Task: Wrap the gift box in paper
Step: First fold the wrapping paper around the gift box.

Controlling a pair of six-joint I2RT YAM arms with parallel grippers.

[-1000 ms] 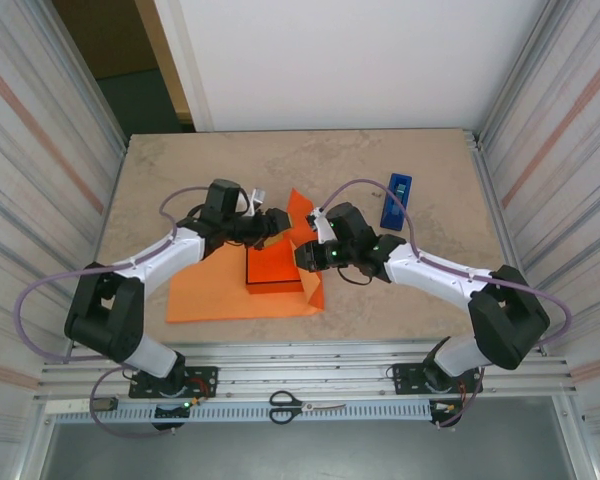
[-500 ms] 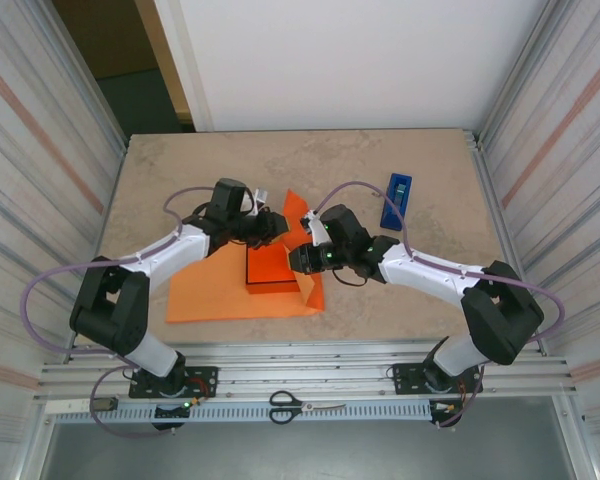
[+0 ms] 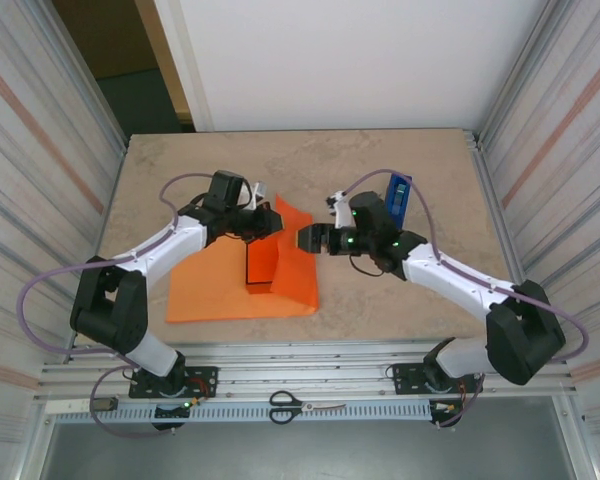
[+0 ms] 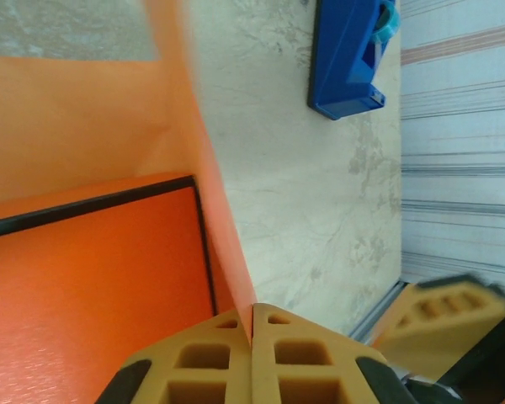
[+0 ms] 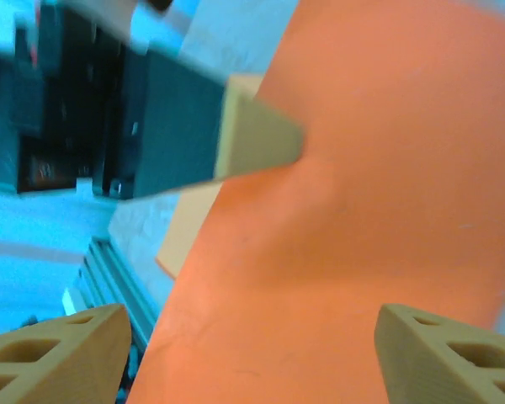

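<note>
— What do the fingers of the left gripper (image 4: 252,324) hold?
— Its tan fingers (image 4: 206,362) are pressed together on the raised edge of the paper (image 4: 67,109), at about 12 o'clock from the gift box (image 3: 261,263) in the top view.

— And the right gripper (image 5: 252,353)?
— Its jaws stand wide apart, gripping nothing; the paper's lifted flap faces them. It hovers at the box's 2 o'clock.

— How does the box look?
— It is flat and square, with a bright red-orange top and thin black edges. It lies on the plain orange sheet, which is a shade lighter and much larger. The sheet is spread flat toward 9 o'clock and folded up along the box's 3 o'clock side.

— Anything else on the table (image 3: 180,170)?
— A blue tape dispenser (image 3: 398,200) lies at 2 o'clock, well apart from the paper, with something teal at its end.
</note>
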